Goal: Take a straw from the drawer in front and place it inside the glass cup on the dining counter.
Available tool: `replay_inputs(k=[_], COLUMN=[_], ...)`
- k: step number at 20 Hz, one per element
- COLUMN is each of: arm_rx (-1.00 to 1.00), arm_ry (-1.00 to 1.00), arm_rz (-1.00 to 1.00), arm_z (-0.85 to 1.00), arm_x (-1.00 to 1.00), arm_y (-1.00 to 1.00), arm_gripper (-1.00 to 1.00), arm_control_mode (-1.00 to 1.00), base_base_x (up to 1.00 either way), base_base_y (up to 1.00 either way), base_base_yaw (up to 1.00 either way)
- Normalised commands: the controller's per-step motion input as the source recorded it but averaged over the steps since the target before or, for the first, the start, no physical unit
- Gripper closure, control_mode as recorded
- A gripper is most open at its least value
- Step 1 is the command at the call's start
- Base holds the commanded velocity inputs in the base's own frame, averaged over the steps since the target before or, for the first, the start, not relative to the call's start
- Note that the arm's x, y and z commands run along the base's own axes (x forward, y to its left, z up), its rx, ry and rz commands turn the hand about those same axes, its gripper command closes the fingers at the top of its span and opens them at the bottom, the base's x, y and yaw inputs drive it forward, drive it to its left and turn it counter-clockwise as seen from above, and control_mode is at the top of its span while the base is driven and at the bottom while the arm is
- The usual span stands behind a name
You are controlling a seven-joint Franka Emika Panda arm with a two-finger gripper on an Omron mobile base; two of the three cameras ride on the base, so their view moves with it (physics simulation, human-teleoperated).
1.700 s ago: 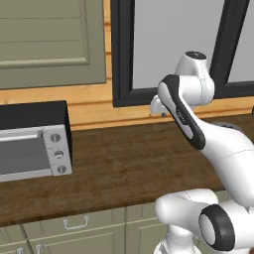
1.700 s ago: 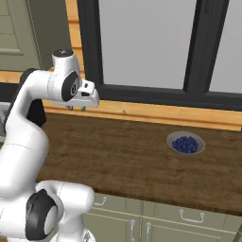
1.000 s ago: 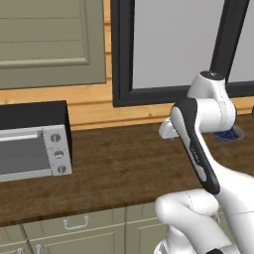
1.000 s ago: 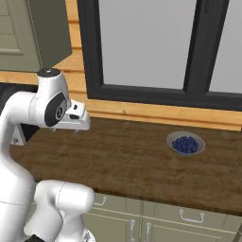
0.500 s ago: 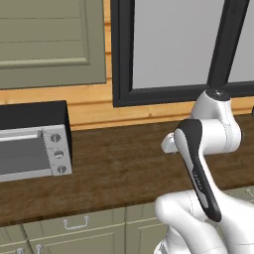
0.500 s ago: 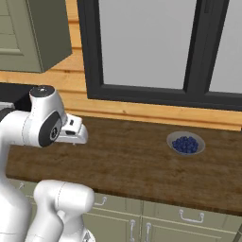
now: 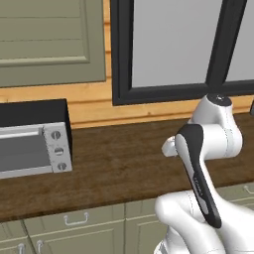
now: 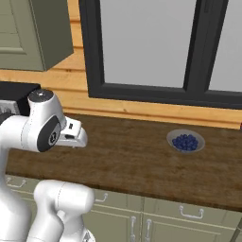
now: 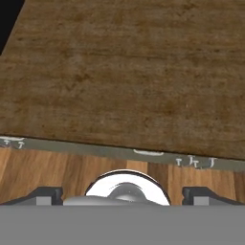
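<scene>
Lowered and folded toward the drawer fronts, arm now aims the end effector (image 9: 122, 194), jaws wide and empty, down over the counter (image 9: 124, 72) edge; straw presumably inside a closed drawer (image 9: 148, 153).

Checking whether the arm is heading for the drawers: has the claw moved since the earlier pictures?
Yes. In the right base view the white claw has dropped from beside the black window frame to low over the dark wood worktop.
</scene>
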Motion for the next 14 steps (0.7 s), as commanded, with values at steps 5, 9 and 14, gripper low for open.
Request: replay_inputs(k=[5,9,14], arm_rx=[0.0,0.0,0.0], arm_ry=[0.0,0.0,0.0], arm_rz=[0.0,0.0,0.0], arm_z=[0.0,0.0,0.0], arm_x=[0.0,0.0,0.0], arm_y=[0.0,0.0,0.0], arm_gripper=[-1.0,-1.0,-1.0], arm_control_mode=[1.0,1.0,1.0], base_base_x=[-0.38,-0.11,-0.09], base_base_y=[0.28,0.53,0.65], base_base_yaw=[0.0,-0.08,-0.15])
